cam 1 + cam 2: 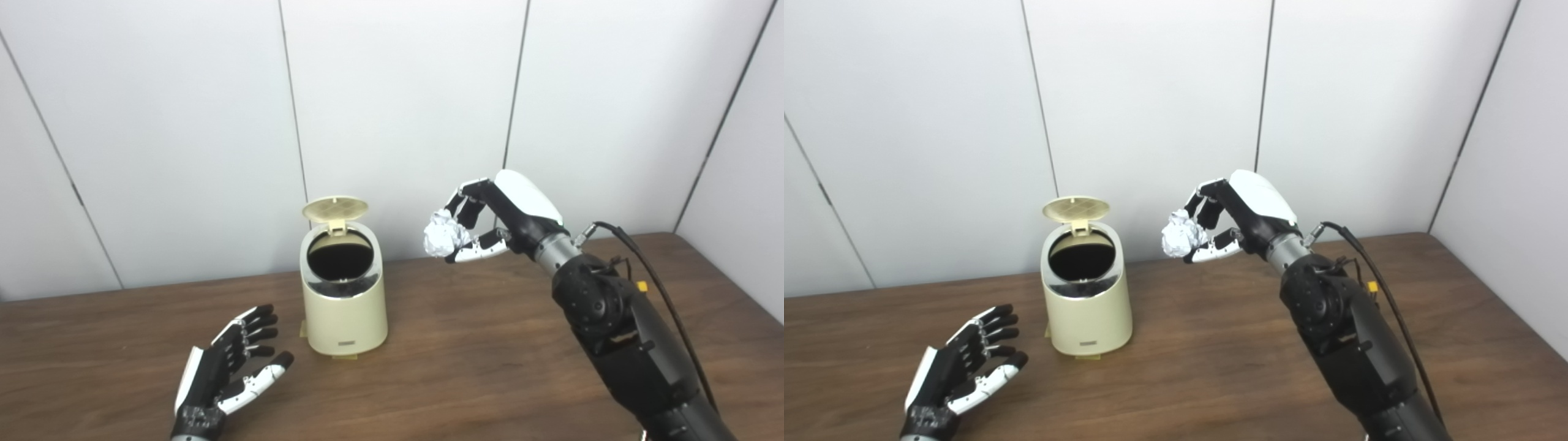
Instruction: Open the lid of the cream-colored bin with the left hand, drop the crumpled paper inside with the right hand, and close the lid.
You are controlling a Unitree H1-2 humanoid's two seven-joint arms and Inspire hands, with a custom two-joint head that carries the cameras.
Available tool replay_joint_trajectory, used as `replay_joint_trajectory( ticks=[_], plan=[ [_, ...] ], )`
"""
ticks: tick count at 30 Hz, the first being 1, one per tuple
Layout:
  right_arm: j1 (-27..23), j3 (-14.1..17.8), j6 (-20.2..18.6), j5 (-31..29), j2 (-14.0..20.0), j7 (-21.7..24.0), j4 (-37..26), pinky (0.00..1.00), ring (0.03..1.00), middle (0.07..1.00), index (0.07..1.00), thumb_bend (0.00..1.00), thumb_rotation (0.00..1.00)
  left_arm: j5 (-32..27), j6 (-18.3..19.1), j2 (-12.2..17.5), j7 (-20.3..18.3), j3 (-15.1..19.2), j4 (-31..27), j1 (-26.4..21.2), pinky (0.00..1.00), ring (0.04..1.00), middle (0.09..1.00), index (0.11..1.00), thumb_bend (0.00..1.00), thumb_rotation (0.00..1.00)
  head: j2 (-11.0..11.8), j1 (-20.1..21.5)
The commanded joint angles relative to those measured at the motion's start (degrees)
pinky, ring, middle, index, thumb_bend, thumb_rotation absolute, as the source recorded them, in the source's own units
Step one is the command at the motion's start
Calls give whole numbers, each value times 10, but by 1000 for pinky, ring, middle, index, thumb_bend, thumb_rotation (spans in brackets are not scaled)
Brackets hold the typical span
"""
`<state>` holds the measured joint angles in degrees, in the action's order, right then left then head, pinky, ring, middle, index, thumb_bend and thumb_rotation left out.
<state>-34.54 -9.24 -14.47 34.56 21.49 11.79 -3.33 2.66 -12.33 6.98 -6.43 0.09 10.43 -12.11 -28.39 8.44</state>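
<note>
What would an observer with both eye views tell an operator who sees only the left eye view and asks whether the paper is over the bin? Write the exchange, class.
Observer: No. The right eye view also shows the paper ball, held in the right hand, off to the right of the bin.
Operator: Is the lid up?
Observer: Yes. The lid stands raised behind the opening, underside showing.
Operator: Is the left hand touching the bin?
Observer: No. Bare table shows between the open left hand and the bin.
</note>
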Motion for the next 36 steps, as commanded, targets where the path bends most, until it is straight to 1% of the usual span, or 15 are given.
replay_joint_trajectory(
  ticks=[1,3,4,5,6,7,10,11,12,13,14,15,19,27,36],
  plan=[
    [-43,4,-4,-1,-9,-6,-19,997,627,471,495,531,1,2,-10,-7,10,-3,3,-2,676,768,802,849,676,235,0,-1],
    [-48,2,-4,-8,-24,-7,-18,1000,597,461,504,529,1,0,-16,-7,7,-4,7,-3,684,773,803,849,675,246,-1,-4],
    [-52,0,3,-10,-30,-10,-16,972,578,456,509,528,1,-3,-17,-8,6,-5,8,-3,686,774,803,849,672,245,-1,-5],
    [-55,-2,11,-13,-36,-13,-13,730,518,445,520,526,0,-5,-16,-9,5,-5,9,-3,685,776,803,847,676,238,-1,-6],
    [-59,-4,13,-17,-44,-13,-11,615,488,442,525,524,0,-6,-15,-10,6,-5,9,-4,688,777,802,844,680,233,-1,-8],
    [-62,-5,13,-20,-49,-12,-9,593,482,441,526,524,0,-5,-13,-12,7,-5,9,-4,689,776,801,843,680,231,-1,-10],
    [-69,-8,25,-31,-64,-19,5,441,441,442,526,524,0,0,-9,-16,11,-5,9,-5,696,774,797,841,689,227,0,-16],
    [-71,-8,27,-35,-70,-21,9,428,434,442,525,524,0,1,-10,-18,13,-6,11,-6,693,772,797,841,689,226,-1,-17],
    [-73,-8,25,-35,-76,-25,14,557,470,444,522,525,0,4,-11,-19,14,-6,12,-6,691,770,797,841,689,231,-1,-21],
    [-74,-9,22,-30,-81,-28,18,585,478,444,522,525,0,5,-12,-20,15,-7,14,-7,691,770,797,841,689,232,0,-25],
    [-75,-10,20,-26,-84,-31,21,750,517,445,522,526,0,7,-12,-20,16,-8,15,-8,697,771,797,841,691,235,0,-25],
    [-78,-14,17,-17,-91,-38,30,848,541,446,522,526,0,6,-12,-22,16,-8,16,-9,696,772,798,840,690,231,2,-30],
    [-84,-19,10,-9,-110,-53,58,981,559,451,519,526,1,3,-13,-25,17,-10,16,-10,678,768,799,835,687,219,1,-34],
    [-88,-16,5,-15,-138,-73,103,1000,603,462,511,527,1,8,-6,-27,23,-14,7,-8,670,764,794,826,695,225,1,-41],
    [-88,-18,17,-25,-150,-90,132,1000,623,471,504,527,1,9,-3,-29,24,-18,-1,-4,679,767,792,831,691,212,-2,-45]
  ],
)
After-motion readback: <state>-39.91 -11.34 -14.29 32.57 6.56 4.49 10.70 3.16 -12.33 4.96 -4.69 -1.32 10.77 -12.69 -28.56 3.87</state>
